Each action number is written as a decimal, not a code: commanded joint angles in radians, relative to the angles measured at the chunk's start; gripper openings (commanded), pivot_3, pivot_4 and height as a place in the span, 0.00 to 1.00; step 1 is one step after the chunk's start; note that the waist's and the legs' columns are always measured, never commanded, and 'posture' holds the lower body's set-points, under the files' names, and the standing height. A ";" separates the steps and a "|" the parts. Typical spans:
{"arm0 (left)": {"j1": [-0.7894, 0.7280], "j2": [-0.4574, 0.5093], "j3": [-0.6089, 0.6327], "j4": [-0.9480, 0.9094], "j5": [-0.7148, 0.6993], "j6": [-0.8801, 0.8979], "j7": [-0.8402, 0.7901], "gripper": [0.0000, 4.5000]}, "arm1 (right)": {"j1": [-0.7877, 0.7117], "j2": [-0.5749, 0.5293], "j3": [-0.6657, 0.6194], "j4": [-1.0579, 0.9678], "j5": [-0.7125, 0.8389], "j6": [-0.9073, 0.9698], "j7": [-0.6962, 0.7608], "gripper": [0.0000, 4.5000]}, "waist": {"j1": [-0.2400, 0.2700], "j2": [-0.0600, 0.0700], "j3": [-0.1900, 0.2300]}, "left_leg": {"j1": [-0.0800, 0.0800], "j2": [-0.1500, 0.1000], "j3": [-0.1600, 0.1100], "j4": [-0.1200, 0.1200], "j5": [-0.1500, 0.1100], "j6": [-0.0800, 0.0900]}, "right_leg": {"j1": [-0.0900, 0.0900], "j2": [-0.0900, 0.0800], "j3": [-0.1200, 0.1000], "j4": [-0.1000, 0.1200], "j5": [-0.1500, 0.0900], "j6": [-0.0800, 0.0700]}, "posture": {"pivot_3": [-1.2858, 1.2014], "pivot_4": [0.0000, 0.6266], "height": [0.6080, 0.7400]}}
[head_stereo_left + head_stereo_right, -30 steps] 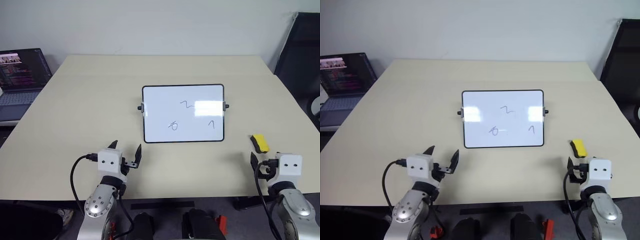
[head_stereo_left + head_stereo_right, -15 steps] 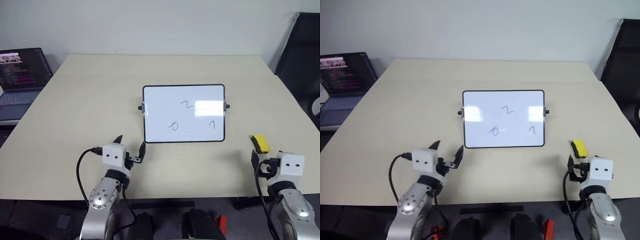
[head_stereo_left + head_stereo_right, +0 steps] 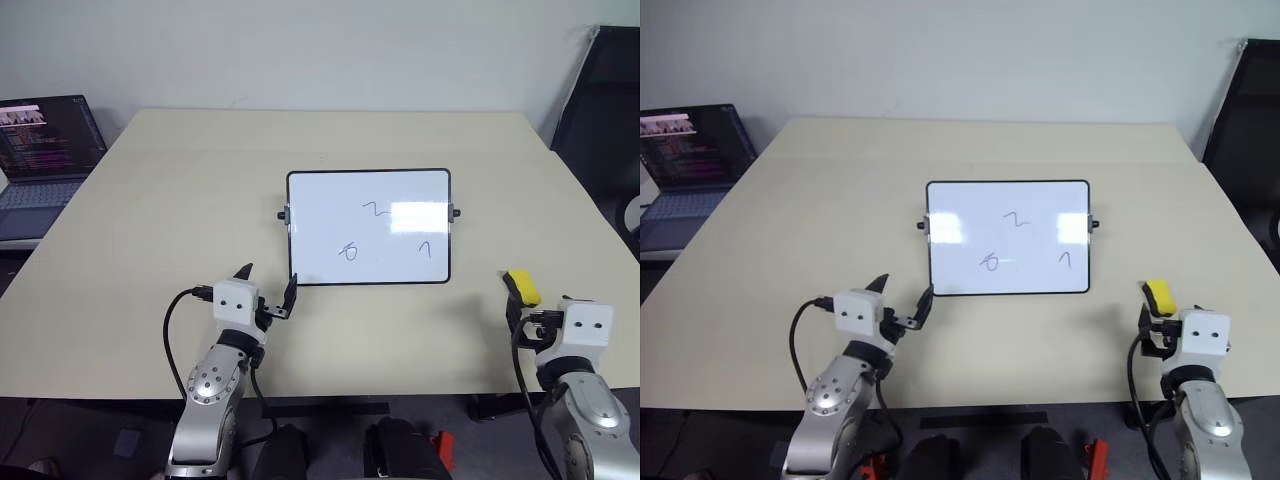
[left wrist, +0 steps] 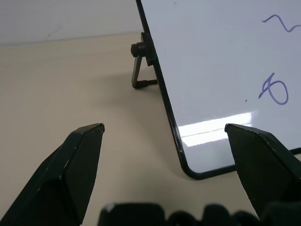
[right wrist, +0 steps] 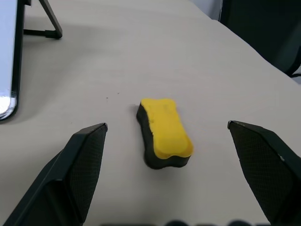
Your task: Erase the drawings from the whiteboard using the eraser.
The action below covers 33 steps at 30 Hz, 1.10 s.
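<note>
Eraser (image 5: 164,133) lies yellow side up on the counter (image 3: 150,230), untouched, just ahead of the right gripper (image 5: 167,141), whose jaws are wide apart. Whiteboard (image 3: 368,227) stands mid-counter with three drawings (image 3: 373,209). Left gripper (image 3: 268,291), jaws apart, hovers at its near left corner.

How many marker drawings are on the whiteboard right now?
3 on the black-framed white whiteboard: a zigzag squiggle near the upper middle, a loop-like doodle lower left of it, and a hook-shaped stroke at the lower right. None appear hidden.
</note>
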 commanded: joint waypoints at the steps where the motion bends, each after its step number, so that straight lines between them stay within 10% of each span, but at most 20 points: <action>1: -0.057 0.007 -0.015 -0.047 -0.003 0.007 -0.012 1.00 | -0.025 -0.021 -0.034 -0.002 0.011 -0.012 0.004 1.00 | 0.000 0.000 0.000 | 0.000 0.000 0.000 0.000 0.000 0.000 | 0.000 0.000 0.000 0.000 0.000 0.000 | 0.52 0.24 1.00; 22: -0.575 0.099 -0.290 0.252 -0.246 0.173 -0.719 1.00 | -0.246 -0.205 -0.142 0.088 0.278 0.367 0.123 1.00 | -0.001 0.000 0.000 | 0.000 -0.003 0.000 0.002 0.000 0.000 | 0.001 0.002 -0.001 0.000 0.005 0.009 | 0.52 0.24 1.00; 33: -0.626 0.053 -0.340 0.368 -0.168 0.062 -0.761 1.00 | -0.266 -0.273 -0.072 0.156 0.236 0.428 0.159 1.00 | -0.001 0.000 0.000 | -0.001 -0.003 0.000 0.002 0.000 0.000 | 0.001 0.001 -0.001 -0.001 0.005 0.009 | 0.52 0.24 1.00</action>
